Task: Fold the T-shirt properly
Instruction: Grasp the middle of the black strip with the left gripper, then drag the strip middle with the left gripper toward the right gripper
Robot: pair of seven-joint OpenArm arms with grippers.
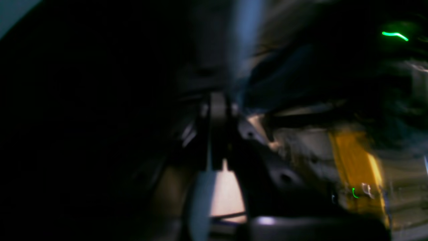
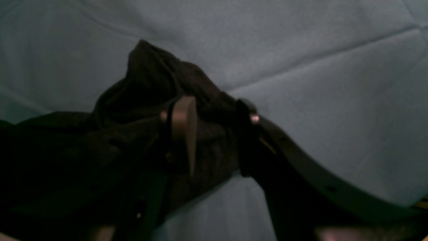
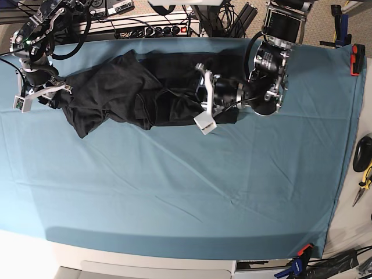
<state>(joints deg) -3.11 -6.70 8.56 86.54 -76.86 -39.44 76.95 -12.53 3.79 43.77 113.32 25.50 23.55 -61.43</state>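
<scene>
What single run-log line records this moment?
T-shirt: bunched, unfolded | right end effector: part open above T-shirt, empty | left end effector: shut over shirt | teal cloth: underneath

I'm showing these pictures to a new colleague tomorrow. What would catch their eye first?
First the black T-shirt, bunched in a dark band along the far side of the teal table cloth. Then the two arms at its ends: the right gripper hovers part open and empty at the overhead view's left, and the left gripper sits shut over the shirt's other end.
</scene>
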